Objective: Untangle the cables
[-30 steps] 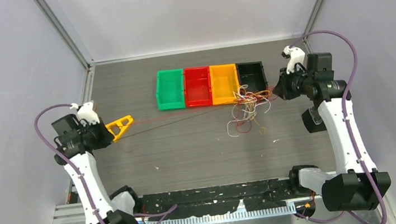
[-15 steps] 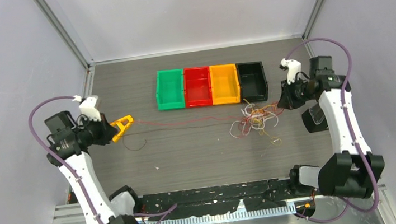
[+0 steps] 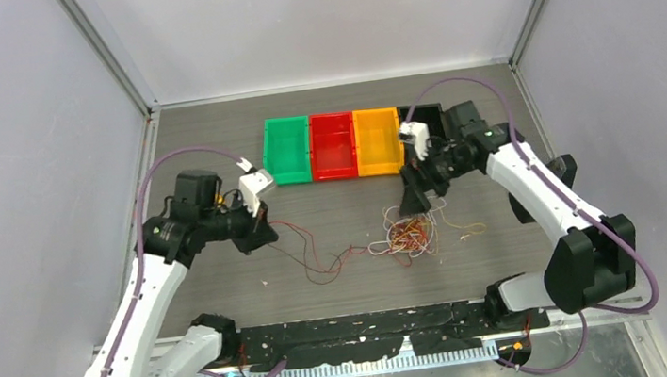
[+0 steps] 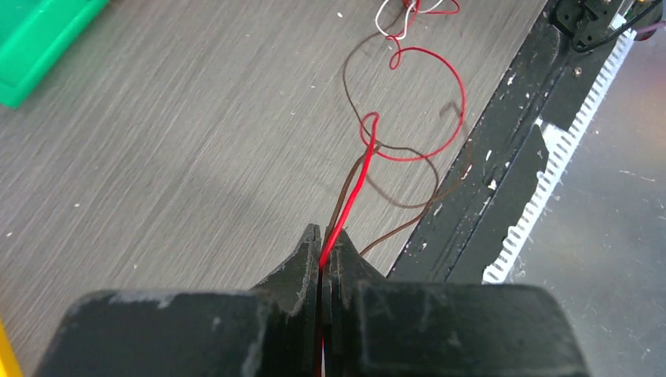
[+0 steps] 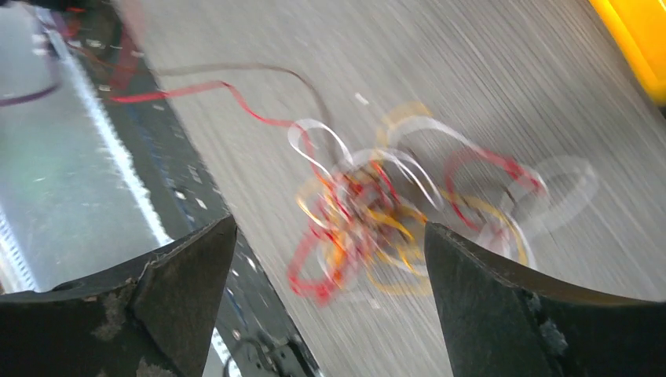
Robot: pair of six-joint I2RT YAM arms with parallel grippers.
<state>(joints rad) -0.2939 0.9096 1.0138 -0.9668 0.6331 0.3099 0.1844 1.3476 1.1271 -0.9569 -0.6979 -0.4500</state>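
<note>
Right hand (image 5: 328,229) spread wide — blurred cables (image 5: 369,212) lie tangled on table (image 5: 471,78) beneath.

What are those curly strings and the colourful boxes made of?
The cables look like thin plastic-coated wire: smooth, slightly shiny, and they hold springy loops. The green bin, red bin and yellow bin are probably moulded plastic: one solid bright colour each, with smooth walls.

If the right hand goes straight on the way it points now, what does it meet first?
Most likely the tangle of cables, framed between the open fingers of the right hand, with the table beneath; depth is unclear.
</note>
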